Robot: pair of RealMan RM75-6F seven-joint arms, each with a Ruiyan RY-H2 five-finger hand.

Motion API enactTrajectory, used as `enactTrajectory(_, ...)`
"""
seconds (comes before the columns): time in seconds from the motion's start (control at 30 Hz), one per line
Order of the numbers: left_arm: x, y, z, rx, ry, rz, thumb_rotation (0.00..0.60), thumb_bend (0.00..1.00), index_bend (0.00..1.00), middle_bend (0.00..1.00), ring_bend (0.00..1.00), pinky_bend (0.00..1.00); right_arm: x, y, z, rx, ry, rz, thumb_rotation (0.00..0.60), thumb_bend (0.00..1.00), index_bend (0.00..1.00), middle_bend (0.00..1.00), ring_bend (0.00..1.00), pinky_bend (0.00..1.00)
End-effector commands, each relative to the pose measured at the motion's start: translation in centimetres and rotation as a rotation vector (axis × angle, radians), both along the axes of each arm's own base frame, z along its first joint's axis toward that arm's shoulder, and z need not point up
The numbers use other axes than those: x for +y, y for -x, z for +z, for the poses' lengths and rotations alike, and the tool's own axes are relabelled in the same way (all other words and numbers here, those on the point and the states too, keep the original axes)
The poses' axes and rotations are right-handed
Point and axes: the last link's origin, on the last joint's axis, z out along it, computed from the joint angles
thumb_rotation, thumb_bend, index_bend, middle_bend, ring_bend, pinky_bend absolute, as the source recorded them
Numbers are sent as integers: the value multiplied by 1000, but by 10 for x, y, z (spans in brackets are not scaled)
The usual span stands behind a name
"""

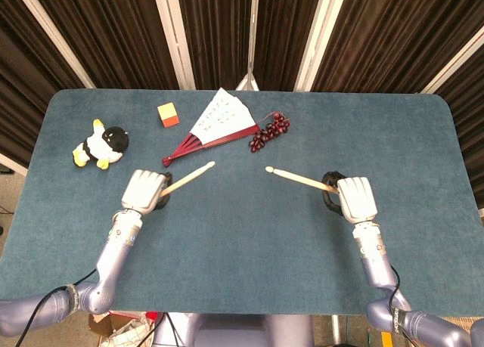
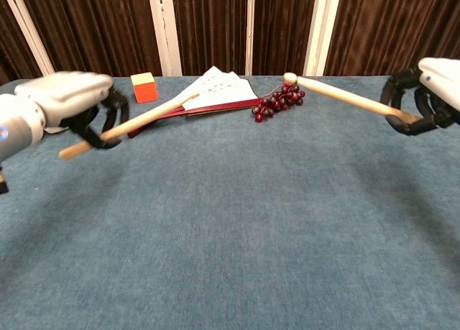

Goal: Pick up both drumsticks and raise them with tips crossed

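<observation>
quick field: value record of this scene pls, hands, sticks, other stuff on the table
left hand: grips left drumstick, lifted, tip toward centre
right hand: grips right drumstick, lifted, tip toward centre
tips: apart, not crossed
table: blue top
other items: folding fan, grapes, cube, plush penguin

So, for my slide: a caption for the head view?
Both hands, left and right, hold drumsticks above the table, tips apart.

Pale bare-wood drumsticks (image 1: pixel 189 178), matt blue felt-like table (image 1: pixel 249 241), glossy dark-red grapes (image 1: pixel 269 131).
</observation>
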Motion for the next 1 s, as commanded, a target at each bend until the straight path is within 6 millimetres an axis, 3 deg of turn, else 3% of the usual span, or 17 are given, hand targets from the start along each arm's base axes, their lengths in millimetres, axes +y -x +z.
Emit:
enactTrajectory(0.03, -2, -41, 16, -51, -17, -118, 600, 606, 613, 730, 805, 942, -4, -20, 6, -26, 17, 36, 600, 522, 865, 680, 756, 787)
enactTrajectory(0.2, -9, -82, 21, -93, -7, -210, 600, 606, 614, 730, 806, 942, -1, -44, 11, -64, 22, 66, 600, 522, 865, 680, 757, 787)
enactTrajectory(0.43, -21, -121, 25, -147, -6, -283, 600, 606, 614, 729, 805, 942, 5, -57, 19, -75, 27, 71, 600, 522, 866, 680, 757, 787)
enactTrajectory(0.7, -28, -139, 21, -138, 5, -307, 600, 606, 615, 729, 805, 942, 11, -64, 23, -103, 20, 63, 600, 522, 866, 680, 757, 787)
enactTrajectory(1.0, -27, -142, 15, -126, -4, -277, 600, 606, 618, 730, 805, 942, 16, -74, 26, -123, 20, 83, 600, 522, 866, 680, 757, 787)
